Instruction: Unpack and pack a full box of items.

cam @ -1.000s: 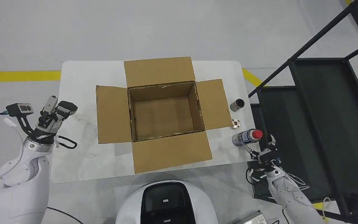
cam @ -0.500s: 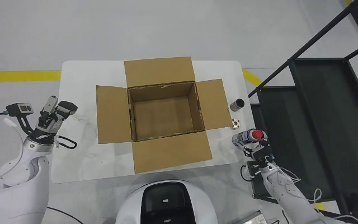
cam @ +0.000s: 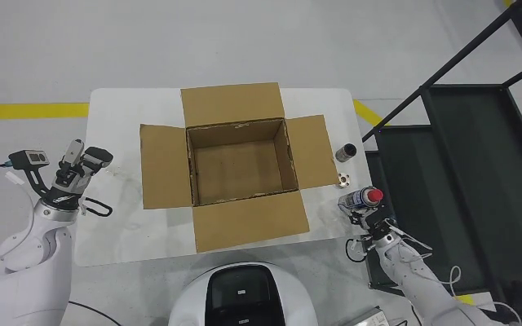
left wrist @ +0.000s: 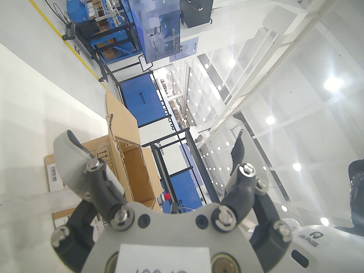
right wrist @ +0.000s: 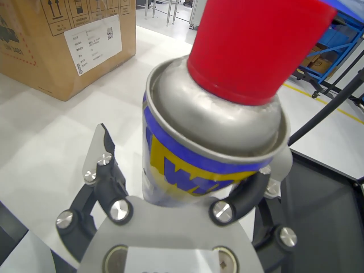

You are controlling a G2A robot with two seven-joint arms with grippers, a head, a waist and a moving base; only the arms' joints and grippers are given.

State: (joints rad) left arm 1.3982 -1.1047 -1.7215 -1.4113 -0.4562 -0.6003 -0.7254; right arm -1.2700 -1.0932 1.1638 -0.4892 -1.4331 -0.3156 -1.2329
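Note:
An open cardboard box stands mid-table with all flaps folded out, and its inside looks bare. A spray can with a red cap lies near the table's right edge. My right gripper is at the can's near side. In the right wrist view the can sits between the open fingers, and one finger stands a little apart from it. The box is beyond the can. My left gripper hangs open at the table's left edge, holding nothing.
A small dark cylinder and a small pale part stand right of the box. A black metal rack is close beside the table's right edge. A black loop lies near the left arm.
My right gripper has moved in from off the table's near right corner toward the spray can, and its fingers now sit on either side of it. The left arm has kept still.

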